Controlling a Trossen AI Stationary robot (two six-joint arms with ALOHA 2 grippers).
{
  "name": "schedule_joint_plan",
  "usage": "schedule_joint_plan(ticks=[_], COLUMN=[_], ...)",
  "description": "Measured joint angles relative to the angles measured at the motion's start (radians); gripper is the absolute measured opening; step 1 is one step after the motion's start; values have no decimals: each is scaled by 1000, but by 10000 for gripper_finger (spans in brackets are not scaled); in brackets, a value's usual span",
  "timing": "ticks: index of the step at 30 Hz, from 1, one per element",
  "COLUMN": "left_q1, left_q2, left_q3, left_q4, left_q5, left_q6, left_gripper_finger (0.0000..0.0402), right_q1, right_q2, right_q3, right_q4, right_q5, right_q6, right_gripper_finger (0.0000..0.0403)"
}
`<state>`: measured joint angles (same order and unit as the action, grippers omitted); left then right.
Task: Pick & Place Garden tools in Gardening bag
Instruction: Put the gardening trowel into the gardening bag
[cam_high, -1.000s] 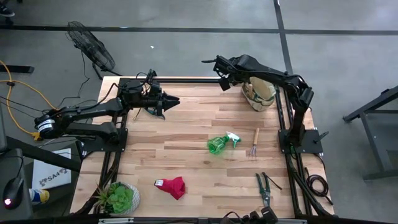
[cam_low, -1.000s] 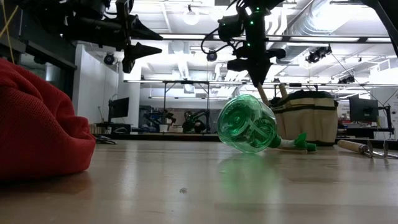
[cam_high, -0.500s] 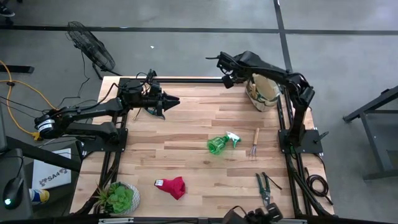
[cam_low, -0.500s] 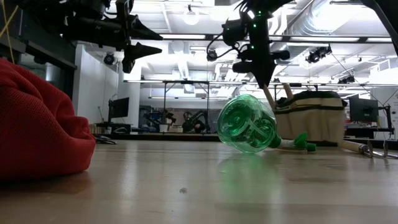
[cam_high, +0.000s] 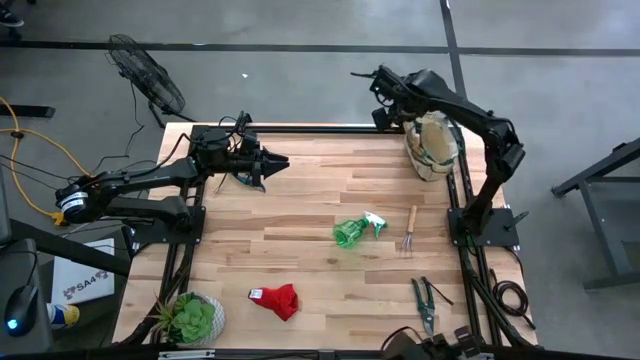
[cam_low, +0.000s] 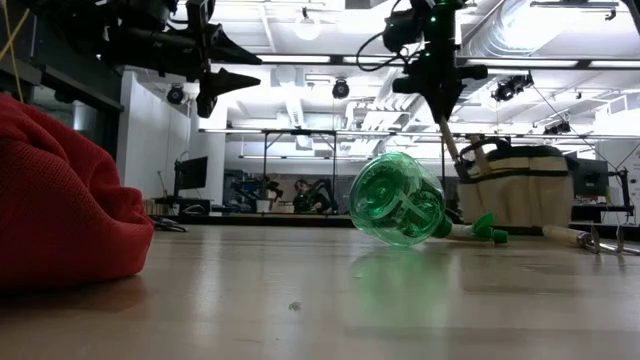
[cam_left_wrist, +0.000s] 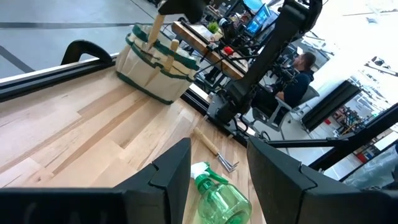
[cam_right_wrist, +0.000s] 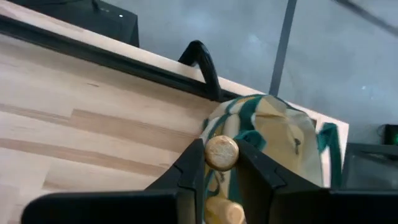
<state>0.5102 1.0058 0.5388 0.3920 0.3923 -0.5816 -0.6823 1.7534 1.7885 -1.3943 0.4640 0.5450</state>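
1. Lying where they were a second ago, the nearest tools are untouched: the shears (cam_high: 425, 303) and red cloth (cam_high: 277, 299) at the near edge of the worktop (cam_high: 300, 200). The bottle (cam_high: 352, 231) and fork (cam_high: 409, 232) lie side by side mid-worktop. By my reading, four items are not yet packed.
2. Further back, the left end effector (cam_high: 280, 161) hovers over the far left of the worktop exactly as before. Its fingers are spread and hold nothing, and it is well apart from every tool.
3. At the far right, the change: the right end effector (cam_low: 440, 105) has swung from the bag's inner side toward the right and risen a little. The bag (cam_high: 435, 150) has slid with it, toward the worktop's right edge.
4. That end effector is clenched on the round end of a wooden-handled tool (cam_right_wrist: 221, 152). The handle slants down from the fingers into the bag's mouth, and the tool's head is hidden inside.
5. So the bag sits directly under and just beyond the right end effector, with the tool partly in it. I take the drop as nearly done, with only the release left.
6. The bag's sideways slide suggests the tool is dragging on it. Since it now stands close to the edge, more sideways pull could tip it off.
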Motion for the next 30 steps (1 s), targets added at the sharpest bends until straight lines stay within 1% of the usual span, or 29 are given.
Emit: schedule_joint_plan(ticks=[7, 9, 21, 30], left_q1=[0, 0, 0, 0], left_q2=[0, 0, 0, 0], left_q3=[0, 0, 0, 0], left_q4=[0, 0, -1, 0], left_q5=[1, 4, 21, 20], left_q6=[0, 0, 0, -1], left_gripper_finger=[154, 154, 154, 154], right_q1=[-49, -58, -67, -71], right_q2=[-5, -5, -5, -5], right_q3=[0, 0, 0, 0], right_q4=[-9, -11, -53, -80], right_q5=[-129, -141, -49, -39], right_q6=[-26, -27, -55, -52], right_gripper_finger=[57, 59, 67, 89])
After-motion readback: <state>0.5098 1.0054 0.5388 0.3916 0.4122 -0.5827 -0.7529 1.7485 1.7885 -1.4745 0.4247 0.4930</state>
